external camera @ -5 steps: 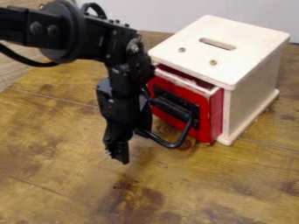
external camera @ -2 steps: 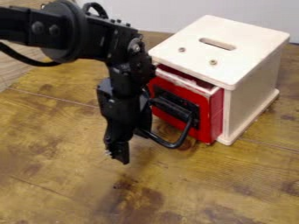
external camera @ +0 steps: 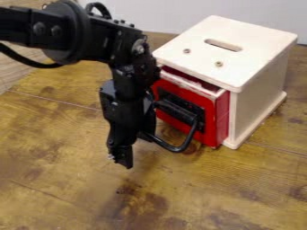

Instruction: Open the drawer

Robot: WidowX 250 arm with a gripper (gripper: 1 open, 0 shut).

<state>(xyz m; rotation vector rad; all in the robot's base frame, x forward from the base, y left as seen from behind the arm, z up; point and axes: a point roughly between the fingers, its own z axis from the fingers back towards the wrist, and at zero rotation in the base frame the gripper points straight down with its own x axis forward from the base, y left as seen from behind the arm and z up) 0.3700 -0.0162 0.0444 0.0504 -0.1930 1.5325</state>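
Note:
The red-fronted drawer point(external camera: 206, 111) sits in a cream-white box point(external camera: 258, 90) at the right, pulled out a little from the box's front. Its black loop handle point(external camera: 180, 135) sticks out toward the front left. My black gripper point(external camera: 121, 158) hangs from the arm just left of the handle, fingertips pointing down close above the table. The arm's body hides the handle's left end, so I cannot tell whether a finger is hooked in the loop. The fingers look close together; their state is unclear.
The wooden table point(external camera: 72, 193) spreads around the box. The box's top panel has a slot point(external camera: 221, 42) and small screws. The black arm point(external camera: 60, 36) reaches in from the upper left.

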